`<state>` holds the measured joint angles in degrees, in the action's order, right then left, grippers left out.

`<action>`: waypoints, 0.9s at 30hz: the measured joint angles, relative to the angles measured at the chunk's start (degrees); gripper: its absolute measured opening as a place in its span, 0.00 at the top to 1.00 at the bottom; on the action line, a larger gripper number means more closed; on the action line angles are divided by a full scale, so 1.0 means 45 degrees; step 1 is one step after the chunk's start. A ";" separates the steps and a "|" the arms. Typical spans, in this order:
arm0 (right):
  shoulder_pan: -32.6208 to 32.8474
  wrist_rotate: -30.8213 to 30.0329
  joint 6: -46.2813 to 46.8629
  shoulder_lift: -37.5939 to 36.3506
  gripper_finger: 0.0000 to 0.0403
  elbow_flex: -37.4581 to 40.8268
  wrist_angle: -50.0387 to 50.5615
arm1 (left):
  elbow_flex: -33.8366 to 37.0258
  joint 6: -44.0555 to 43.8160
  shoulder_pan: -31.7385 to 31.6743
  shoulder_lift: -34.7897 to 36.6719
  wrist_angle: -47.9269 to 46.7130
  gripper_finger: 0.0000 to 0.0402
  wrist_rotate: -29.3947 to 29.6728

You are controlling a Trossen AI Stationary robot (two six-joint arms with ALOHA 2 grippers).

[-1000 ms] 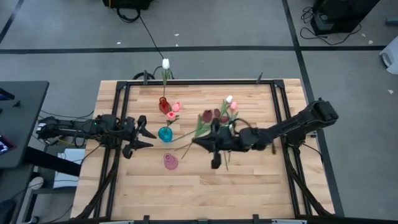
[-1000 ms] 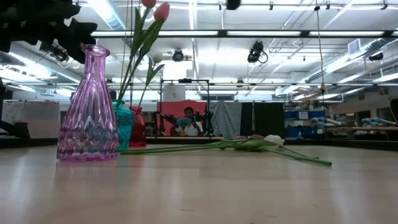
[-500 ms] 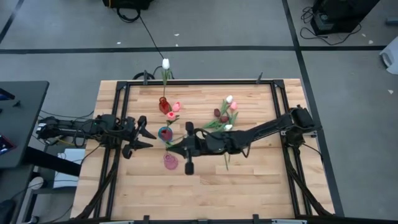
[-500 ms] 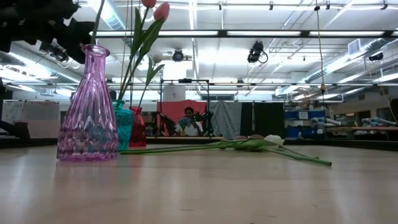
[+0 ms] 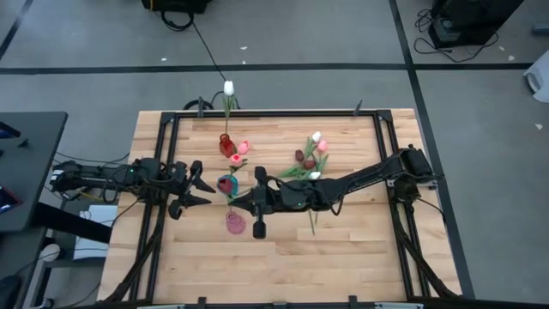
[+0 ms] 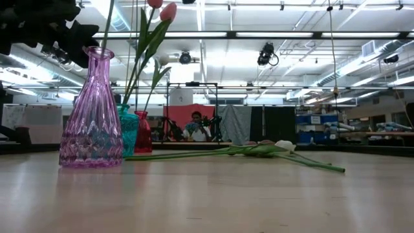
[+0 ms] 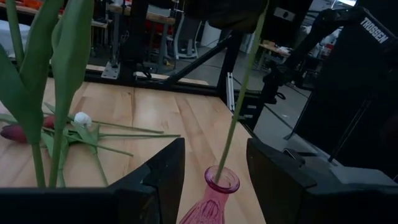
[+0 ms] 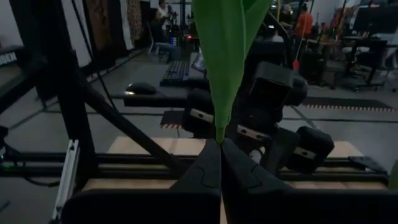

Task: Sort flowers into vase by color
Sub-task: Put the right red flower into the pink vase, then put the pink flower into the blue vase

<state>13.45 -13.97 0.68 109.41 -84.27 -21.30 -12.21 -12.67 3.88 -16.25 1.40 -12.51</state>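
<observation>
My right gripper [image 5: 241,204] reaches over the pink glass vase [image 5: 235,223], shut on a dark red tulip [image 7: 231,11]. The tulip's thin stem runs down into the pink vase's mouth [image 7: 222,181]; in the low view the stem [image 6: 107,26] enters the vase [image 6: 92,110] from above. A teal vase [image 6: 131,133] and a red vase [image 5: 226,144] stand behind it, holding pink tulips [image 5: 243,148] and a white one [image 5: 228,87]. Several loose tulips [image 5: 309,159] lie flat on the table. My left gripper [image 7: 214,155] waits open to the left of the vases. My right gripper pinches the dark red tulip's green stem and leaf [image 8: 219,127] between its two shut fingertips [image 8: 205,165], reaching level from the table's right. The flower stands nearly upright, slightly tilted, head above the fingers and lower stem inside the pink vase's neck.
Black rails [image 5: 163,154] frame the wooden table top on the left, right and far sides. The loose tulips [image 6: 272,149] lie right of the vases. Bare wood [image 5: 292,266] spreads along the near side. A person [image 6: 196,126] sits far off in the room.
My right gripper has travelled from the loose tulips toward the table's left, carrying the dark red tulip clear of the table to above the pink vase. The stem now shows in the low view, reaching down into that vase's mouth.
</observation>
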 joint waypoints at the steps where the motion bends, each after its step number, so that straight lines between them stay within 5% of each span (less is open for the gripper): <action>1: -0.0039 0.0030 0.0131 0.0044 0.99 0.0000 0.0010 | 0.0000 0.0000 0.0000 0.0000 -0.0001 0.56 0.0000; 12: -0.0518 0.0644 0.1564 0.1304 0.93 0.0009 0.0201 | -0.0005 -0.0009 -0.0002 0.0015 0.0005 0.56 0.0080; 21: -0.0547 0.0795 0.2336 0.1259 0.70 0.0010 0.1493 | -0.0005 -0.0010 -0.0003 0.0029 -0.0013 0.56 0.0083; 27: -0.0525 0.0834 0.3558 0.0289 0.62 0.0015 0.4527 | -0.0005 0.0049 -0.0001 0.0053 -0.0013 0.56 0.0078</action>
<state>11.09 -10.22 16.69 110.72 -84.20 -0.93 -12.23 -12.45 3.88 -16.01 1.34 -12.16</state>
